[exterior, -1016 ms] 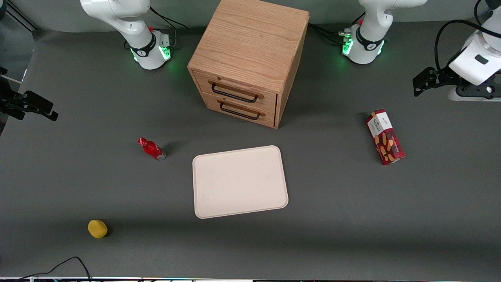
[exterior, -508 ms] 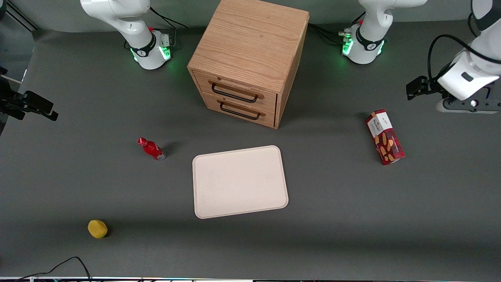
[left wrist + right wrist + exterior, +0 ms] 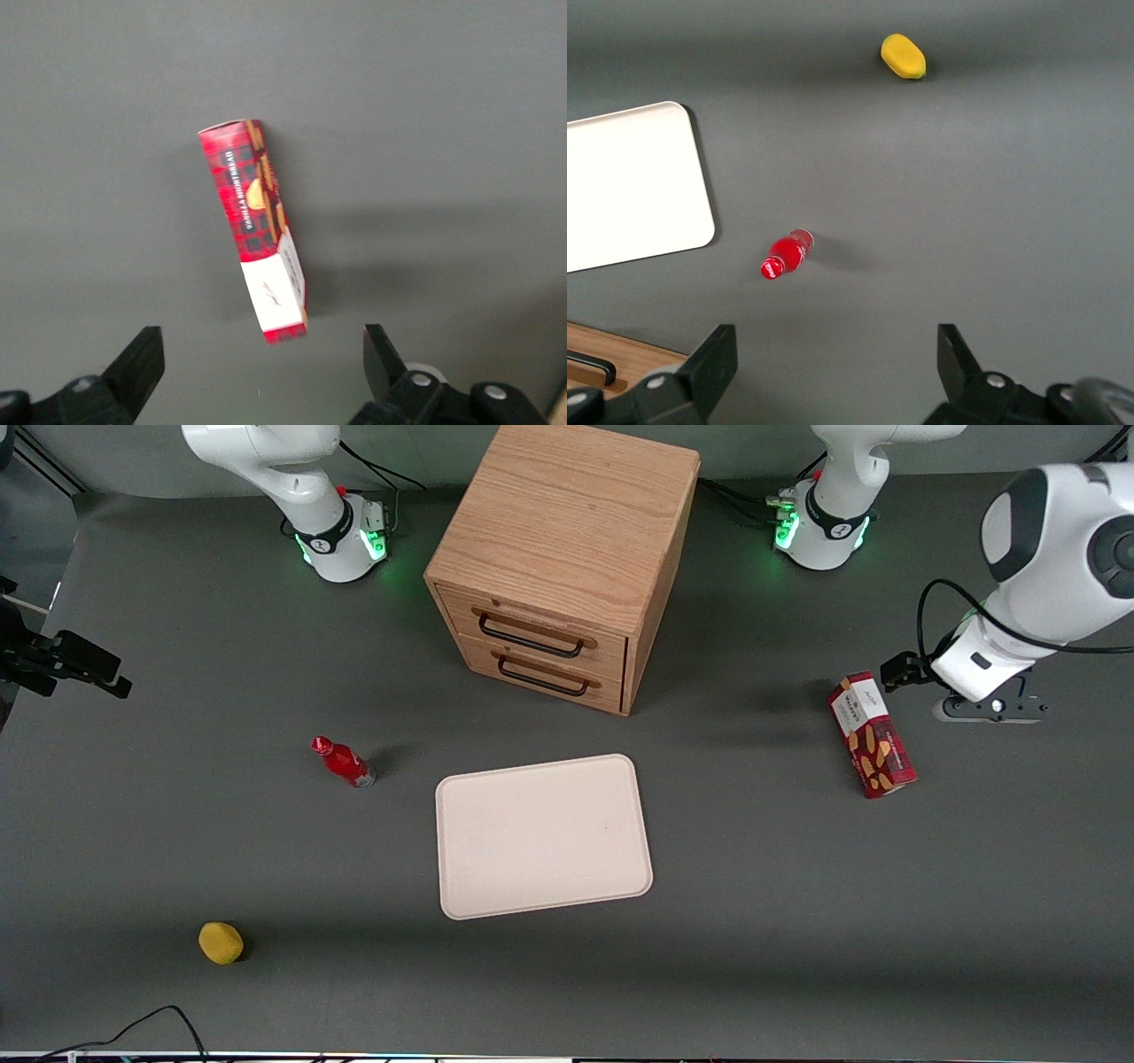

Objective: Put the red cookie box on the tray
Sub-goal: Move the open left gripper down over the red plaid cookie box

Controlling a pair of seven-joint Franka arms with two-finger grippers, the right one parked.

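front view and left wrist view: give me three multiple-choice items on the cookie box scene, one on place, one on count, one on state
1. Where does the long dark-red cardboard cookie box lie?
A. on the flat cream-white rectangular tray
B. on the grey table, toward the working arm's end
C. on top of the wooden cabinet

2. How many drawers with black handles does the wooden cabinet have?
A. one
B. two
C. four

3. How is the left arm's tool?
A. open, above the box
B. shut on the box
C. shut on the small red bottle

Answers:
1 B, the box rests on bare table and the tray holds nothing.
2 B, two handles, one above the other.
3 A, the fingers stand wide apart with the box untouched below.
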